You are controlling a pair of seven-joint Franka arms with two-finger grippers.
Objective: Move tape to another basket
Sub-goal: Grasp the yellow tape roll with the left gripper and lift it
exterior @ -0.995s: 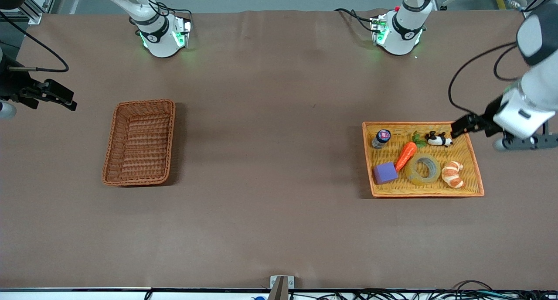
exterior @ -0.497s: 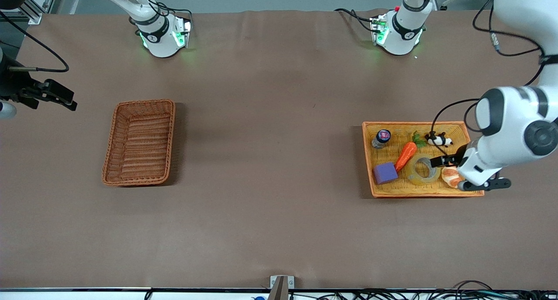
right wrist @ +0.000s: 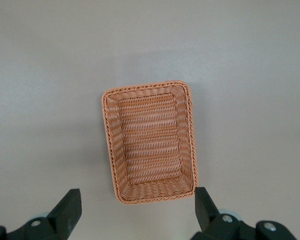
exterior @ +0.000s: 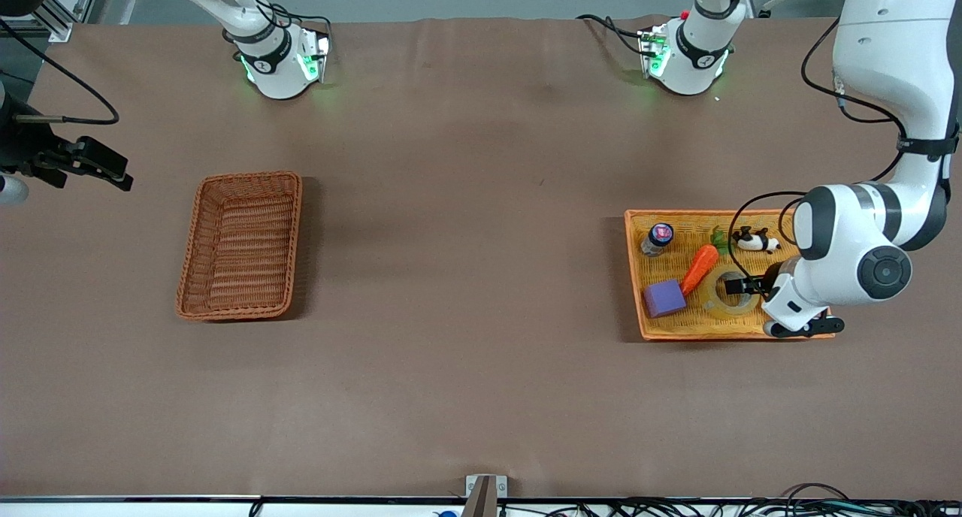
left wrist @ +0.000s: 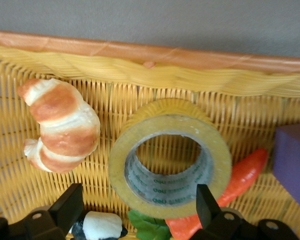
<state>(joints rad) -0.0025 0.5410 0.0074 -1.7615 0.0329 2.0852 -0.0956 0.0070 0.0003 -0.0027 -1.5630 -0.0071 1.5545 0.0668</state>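
Note:
The tape point(exterior: 715, 300), a yellowish translucent ring, lies flat in the yellow woven tray point(exterior: 714, 214) between a carrot and a croissant. My left gripper point(exterior: 742, 284) hangs low over it, open. In the left wrist view its fingers point(left wrist: 72, 205) straddle the tape point(left wrist: 165, 197) without touching it, and the gripper point(left wrist: 138, 207) holds nothing. The reddish-brown wicker basket point(exterior: 252, 176) stands empty toward the right arm's end of the table. My right gripper point(exterior: 113, 173) waits open in the air, off that end of the basket. The right wrist view has the basket point(right wrist: 150, 140) in front of the open right gripper point(right wrist: 137, 210).
The tray point(left wrist: 140, 50) also holds a carrot point(exterior: 700, 267), a purple block point(exterior: 664, 297), a panda toy point(exterior: 755, 240) and a small bottle point(exterior: 657, 239). The croissant point(left wrist: 62, 125) lies close beside the tape. Brown table stretches between tray and basket.
My left arm has swung in from beside the tray and come down over the tape, still open. The right arm has not moved.

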